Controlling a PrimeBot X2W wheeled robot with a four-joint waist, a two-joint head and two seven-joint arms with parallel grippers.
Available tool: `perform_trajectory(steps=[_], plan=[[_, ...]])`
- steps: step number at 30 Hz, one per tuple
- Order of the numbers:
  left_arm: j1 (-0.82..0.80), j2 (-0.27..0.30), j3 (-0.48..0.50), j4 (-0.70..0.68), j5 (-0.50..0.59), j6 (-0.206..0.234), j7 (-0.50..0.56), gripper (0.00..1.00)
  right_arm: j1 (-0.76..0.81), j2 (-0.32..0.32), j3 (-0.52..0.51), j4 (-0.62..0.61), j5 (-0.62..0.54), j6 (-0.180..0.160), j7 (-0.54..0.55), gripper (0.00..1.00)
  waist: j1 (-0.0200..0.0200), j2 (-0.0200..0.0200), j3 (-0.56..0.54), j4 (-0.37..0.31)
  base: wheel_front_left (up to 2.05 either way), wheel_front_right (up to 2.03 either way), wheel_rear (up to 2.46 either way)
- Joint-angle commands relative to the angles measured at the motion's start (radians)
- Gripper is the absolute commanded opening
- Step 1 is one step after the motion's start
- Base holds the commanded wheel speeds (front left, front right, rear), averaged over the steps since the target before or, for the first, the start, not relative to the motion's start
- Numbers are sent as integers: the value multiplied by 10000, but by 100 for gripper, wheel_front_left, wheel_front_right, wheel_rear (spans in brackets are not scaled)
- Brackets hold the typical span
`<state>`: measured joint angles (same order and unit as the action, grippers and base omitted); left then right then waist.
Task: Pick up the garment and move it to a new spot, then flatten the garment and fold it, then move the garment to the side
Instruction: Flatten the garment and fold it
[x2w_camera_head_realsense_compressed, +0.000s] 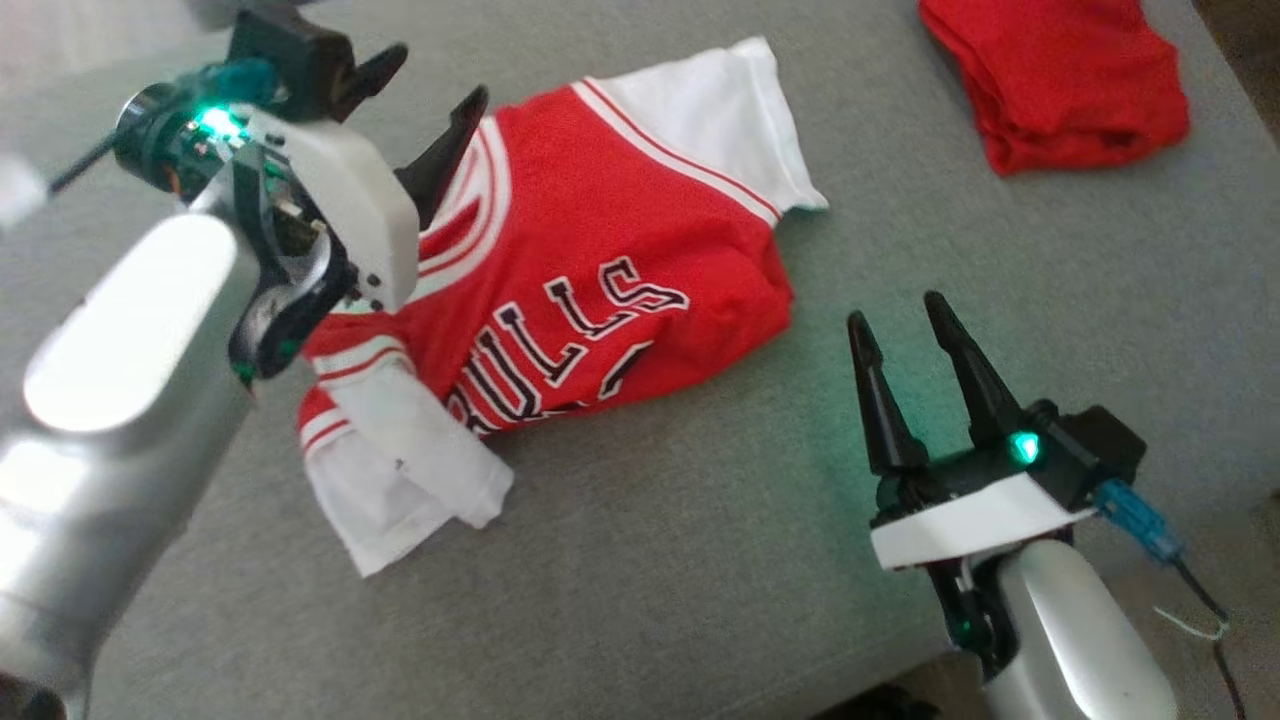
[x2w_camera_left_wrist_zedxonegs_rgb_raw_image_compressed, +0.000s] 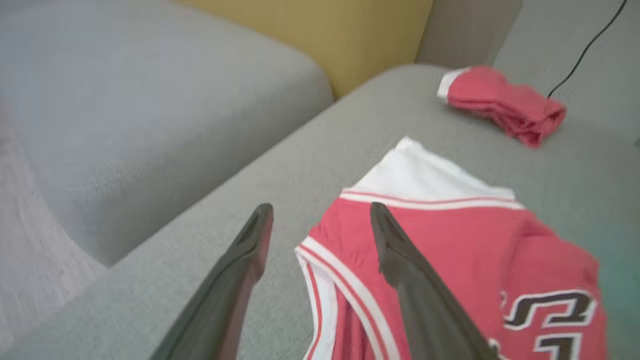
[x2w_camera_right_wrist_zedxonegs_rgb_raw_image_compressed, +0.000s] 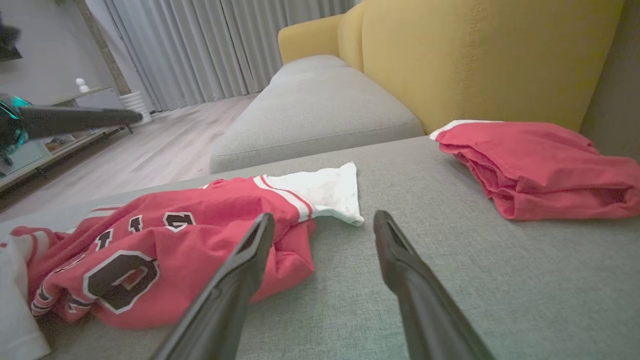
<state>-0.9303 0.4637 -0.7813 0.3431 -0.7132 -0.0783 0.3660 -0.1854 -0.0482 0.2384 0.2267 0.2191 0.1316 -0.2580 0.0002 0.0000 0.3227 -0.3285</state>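
The garment (x2w_camera_head_realsense_compressed: 590, 290), a red mesh jersey with white sleeve panels and black lettering, lies crumpled on the grey cushion (x2w_camera_head_realsense_compressed: 700, 560). My left gripper (x2w_camera_head_realsense_compressed: 430, 85) hovers open above its collar edge, with nothing between the fingers. In the left wrist view the garment (x2w_camera_left_wrist_zedxonegs_rgb_raw_image_compressed: 450, 250) lies under and beyond the spread fingers (x2w_camera_left_wrist_zedxonegs_rgb_raw_image_compressed: 400, 260). My right gripper (x2w_camera_head_realsense_compressed: 905, 315) stands open to the right of the garment, apart from it. The right wrist view has the garment (x2w_camera_right_wrist_zedxonegs_rgb_raw_image_compressed: 165, 250) at the left, past the left finger.
A plainer folded red garment (x2w_camera_head_realsense_compressed: 1060, 80) lies at the cushion's far right corner. A second grey cushion (x2w_camera_right_wrist_zedxonegs_rgb_raw_image_compressed: 320, 120) and a yellow sofa back (x2w_camera_right_wrist_zedxonegs_rgb_raw_image_compressed: 475, 60) stand beyond. Wooden floor (x2w_camera_right_wrist_zedxonegs_rgb_raw_image_compressed: 165, 150) lies to the left. A blue connector and cable (x2w_camera_head_realsense_compressed: 1150, 530) trail off my right wrist.
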Motion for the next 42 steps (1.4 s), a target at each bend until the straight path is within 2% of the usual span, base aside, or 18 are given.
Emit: perform_trajectory(steps=[1,6,21,22,23,30,42], plan=[[-718,235,189,285,-12,-119,459,100,-239,-20,320,-333,162,-9,-38,100,-2,0,593,-603,0,0,0],[-1193,219,-197,1819,-59,-337,1091,100,-368,-20,514,-349,487,-9,-38,100,-2,0,1006,-1170,0,0,0],[-1326,343,-813,3531,-363,-514,507,98,-503,-20,711,-407,856,-9,-38,100,-2,0,1314,-1990,0,0,0],[-1327,348,-885,3568,-392,-516,485,24,-500,-20,730,-424,877,-9,-38,100,-2,0,1339,-2018,0,0,0],[-1336,351,-971,3569,-419,-518,440,0,-483,-20,751,-430,893,-9,-38,100,-2,0,1357,-2038,0,0,0],[-1800,173,-1586,3032,-478,-521,-759,0,-376,-20,756,-354,864,-9,-38,100,-2,0,1177,-1924,0,0,0],[-4063,-1666,-2270,1861,-1403,-522,-2947,0,-85,-20,775,-197,230,-9,-38,100,-2,0,-447,-1150,0,0,0]])
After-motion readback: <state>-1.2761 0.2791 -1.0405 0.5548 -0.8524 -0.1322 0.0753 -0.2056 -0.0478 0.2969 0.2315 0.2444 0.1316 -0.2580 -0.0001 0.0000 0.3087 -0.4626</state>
